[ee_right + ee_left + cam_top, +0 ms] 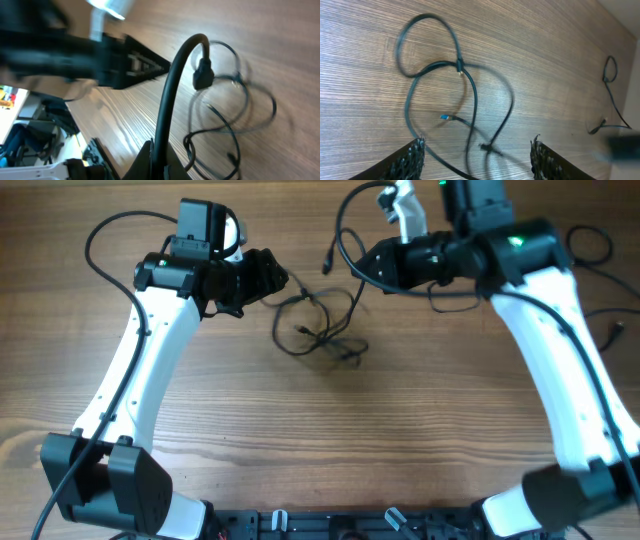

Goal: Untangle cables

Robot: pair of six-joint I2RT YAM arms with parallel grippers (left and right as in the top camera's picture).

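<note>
The cables (320, 330) lie as a loose tangle of thin black loops with small plugs on the wooden table, between the two arms. My left gripper (268, 280) is just left of the tangle. In the left wrist view its fingers (477, 145) are wide open, with the loops (470, 95) on the table beyond and between them. My right gripper (366, 265) is above the tangle's upper right. It is shut (159, 152) on a thicker black cable (170, 90), which arcs up to a hanging plug (202, 79). This plug also shows in the overhead view (328, 262). The tangle (230, 125) lies below it.
More thin black wires lie at the table's right side (600, 320), and one of them also shows in the left wrist view (610, 75). The left arm (75, 50) crosses the top left of the right wrist view. Both arm bases stand at the table's front edge.
</note>
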